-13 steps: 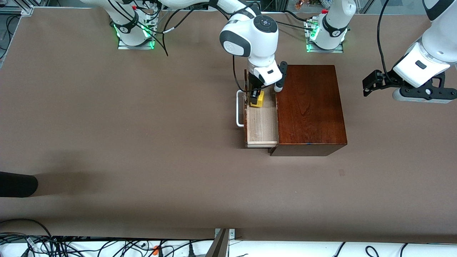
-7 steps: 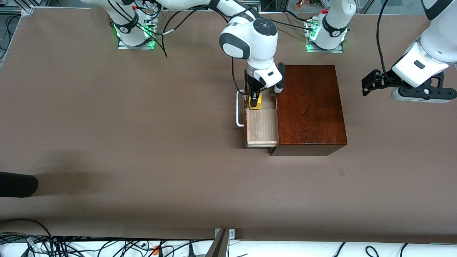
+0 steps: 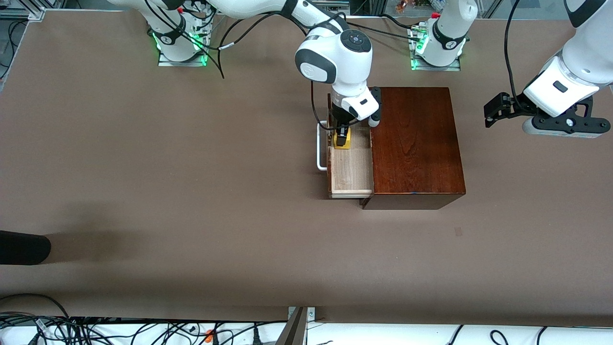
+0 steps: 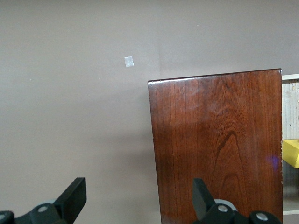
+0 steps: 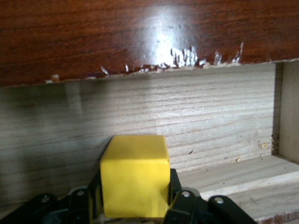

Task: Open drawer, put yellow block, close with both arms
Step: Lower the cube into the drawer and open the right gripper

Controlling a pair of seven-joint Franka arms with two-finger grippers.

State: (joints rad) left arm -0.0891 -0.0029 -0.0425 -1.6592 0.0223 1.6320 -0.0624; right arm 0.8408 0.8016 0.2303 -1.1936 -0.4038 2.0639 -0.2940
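The drawer [image 3: 352,170] is pulled out of the dark reddish-brown box [image 3: 414,143] toward the right arm's end of the table, its white handle [image 3: 320,146] outermost. My right gripper [image 3: 341,139] is shut on the yellow block [image 3: 346,140] and holds it low inside the drawer, at the end farther from the front camera. In the right wrist view the yellow block [image 5: 135,175] sits between the fingers before the drawer's pale inner wall [image 5: 187,121]. My left gripper [image 3: 493,112] is open and empty, up in the air over the table past the box; the left wrist view shows the box top [image 4: 219,144].
A dark object [image 3: 24,247] lies at the table edge at the right arm's end, nearer the front camera. A small pale mark [image 3: 458,232] is on the table nearer the camera than the box. Cables run along the table's near edge.
My right gripper has lowered the yellow block deeper into the drawer. My left gripper has hardly moved in the front view.
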